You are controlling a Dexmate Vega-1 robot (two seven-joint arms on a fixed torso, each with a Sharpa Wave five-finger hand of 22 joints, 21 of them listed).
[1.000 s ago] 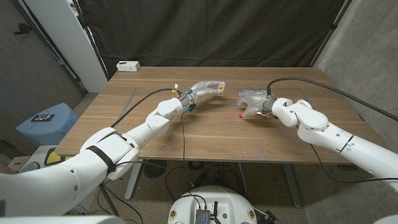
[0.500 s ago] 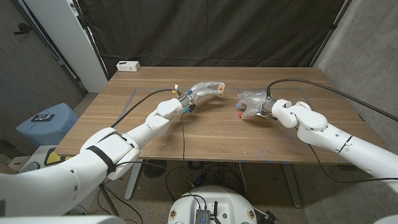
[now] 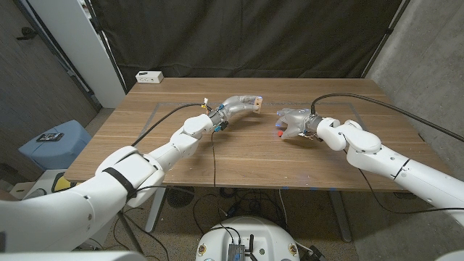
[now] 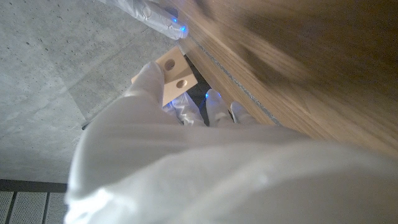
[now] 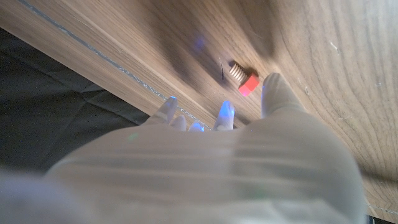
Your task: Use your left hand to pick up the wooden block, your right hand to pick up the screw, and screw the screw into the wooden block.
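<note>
surface (image 3: 246,156): wooden, carries the screw and the white box; pale outline marked on its top
left arm (image 3: 145,163): white, reaches in from the near left corner toward the middle, black cable along it
right arm (image 3: 391,159): white, reaches in from the near right side, black cable looping over it
left hand (image 3: 235,104): raised over the middle of the surface toward the far edge, fingers clamped on the wooden block
right hand (image 3: 293,119): just right of the middle, fingers spread apart, holding nothing, hovering over the screw
white box (image 3: 149,76): at the far left corner
wooden block (image 4: 173,74): pale, two round holes on its face, held at the left hand's fingertips, off the surface
screw (image 5: 243,79): red head, ribbed shank, lying on its side on the surface just beyond the right hand's fingertips, not touched
</note>
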